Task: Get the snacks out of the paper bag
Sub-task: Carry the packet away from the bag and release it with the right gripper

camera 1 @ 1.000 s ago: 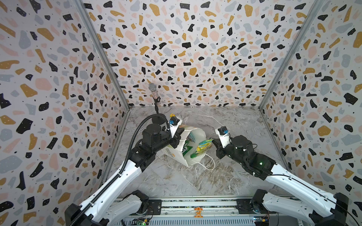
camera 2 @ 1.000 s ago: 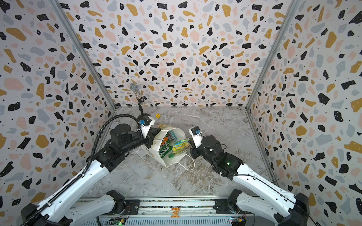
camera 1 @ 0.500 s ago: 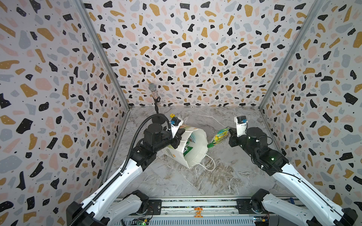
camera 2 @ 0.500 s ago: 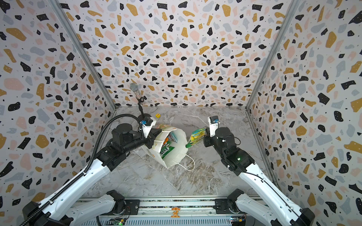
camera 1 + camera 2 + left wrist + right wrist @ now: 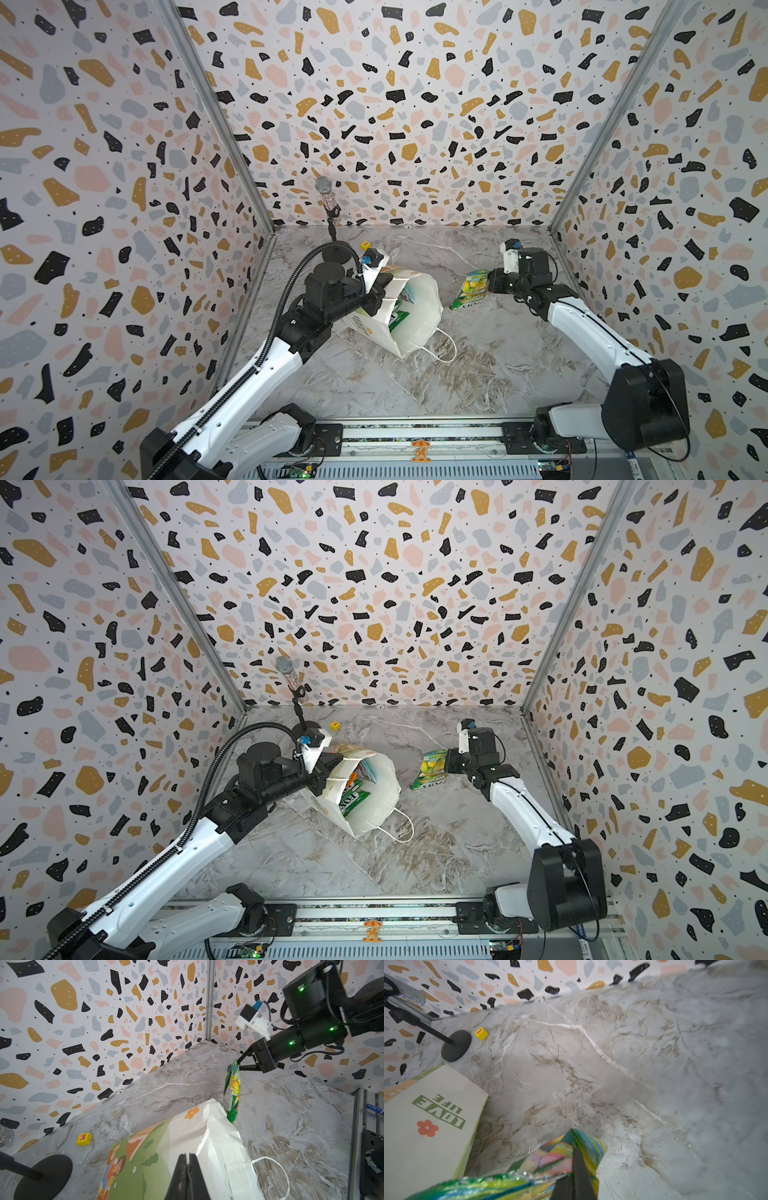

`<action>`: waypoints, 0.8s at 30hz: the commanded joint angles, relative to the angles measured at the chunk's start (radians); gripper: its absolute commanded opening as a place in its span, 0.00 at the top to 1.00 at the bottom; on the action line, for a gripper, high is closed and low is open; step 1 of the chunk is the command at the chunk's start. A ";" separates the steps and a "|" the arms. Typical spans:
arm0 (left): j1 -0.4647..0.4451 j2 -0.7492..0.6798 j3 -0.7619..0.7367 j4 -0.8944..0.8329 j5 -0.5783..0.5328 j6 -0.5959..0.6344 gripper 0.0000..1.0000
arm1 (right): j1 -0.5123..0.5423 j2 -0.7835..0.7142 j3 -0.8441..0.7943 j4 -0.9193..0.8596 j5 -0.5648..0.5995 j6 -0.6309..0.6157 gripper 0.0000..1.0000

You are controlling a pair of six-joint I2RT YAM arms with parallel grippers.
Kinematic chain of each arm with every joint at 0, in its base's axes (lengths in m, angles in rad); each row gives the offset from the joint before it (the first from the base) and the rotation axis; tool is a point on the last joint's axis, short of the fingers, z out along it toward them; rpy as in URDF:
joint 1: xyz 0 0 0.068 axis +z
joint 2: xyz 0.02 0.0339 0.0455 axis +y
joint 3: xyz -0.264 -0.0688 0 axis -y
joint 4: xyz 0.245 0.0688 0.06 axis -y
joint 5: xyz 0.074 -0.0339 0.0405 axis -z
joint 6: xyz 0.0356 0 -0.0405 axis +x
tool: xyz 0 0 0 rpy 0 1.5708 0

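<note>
Snack (image 5: pixel 469 291) farther right of paper bag (image 5: pixel 420 332), apparently airborne, in right pincer (image 5: pixel 488 286)

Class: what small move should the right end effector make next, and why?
Probably lower the green-yellow pouch onto the bare table and let go. The right end effector pinches its top edge, it hangs outside the paper bag, and more pouches lie inside, with the left end effector holding the bag tilted.

Paper bag (image 5: pixel 425 1118): green "LOVE LIFE" print. Yellow cube (image 5: pixel 84 1139): red letter "E". Green pouch in bag (image 5: pixel 353 803): partly legible "FOX".
</note>
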 commanded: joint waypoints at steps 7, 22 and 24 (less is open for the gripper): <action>-0.008 0.000 -0.003 0.019 -0.009 0.000 1.00 | -0.099 0.263 0.149 0.162 -0.224 0.116 1.00; -0.010 0.005 -0.001 0.012 -0.024 0.007 1.00 | -0.198 0.532 0.296 0.152 -0.184 0.156 1.00; -0.010 0.004 -0.001 0.012 -0.027 0.008 1.00 | -0.205 0.543 0.296 0.151 -0.177 0.158 1.00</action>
